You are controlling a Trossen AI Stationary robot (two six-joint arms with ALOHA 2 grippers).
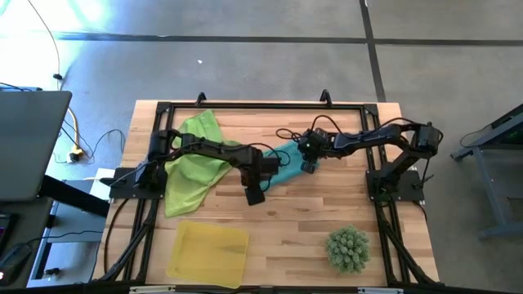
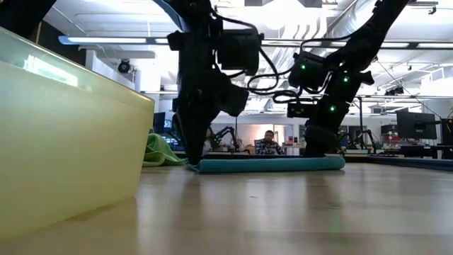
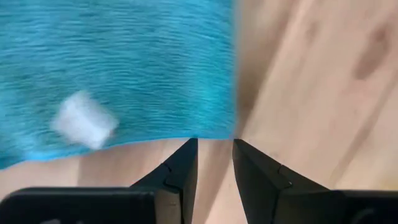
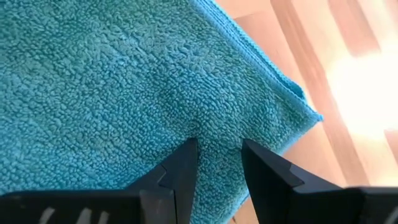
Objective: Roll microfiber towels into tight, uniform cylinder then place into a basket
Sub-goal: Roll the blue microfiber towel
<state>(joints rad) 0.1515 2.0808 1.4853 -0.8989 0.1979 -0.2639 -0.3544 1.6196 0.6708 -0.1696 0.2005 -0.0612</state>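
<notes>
Teal microfiber towel (image 1: 286,157) lies flat on the wooden table (image 1: 294,220) between the two grippers, as a long low strip in the low view. Left gripper (image 3: 212,144) points down at one end of the towel; its fingers (image 3: 181,163) stand a narrow gap apart, tips right at the towel's edge with bare wood showing between them, nothing held. A white tag (image 3: 84,119) sits on the towel just ahead of this gripper. A green towel (image 1: 194,162) lies spread behind the left gripper, under the left arm. Right gripper (image 4: 217,144) is down on the opposite end of the teal towel, near a corner; fingers (image 4: 183,160) a small gap apart, tips pressed onto the pile; cannot tell whether cloth is pinched. The yellow basket (image 1: 208,253) sits well apart from both grippers, nearer the left one. A green spiky ball (image 1: 348,248) lies well apart from the right gripper.
</notes>
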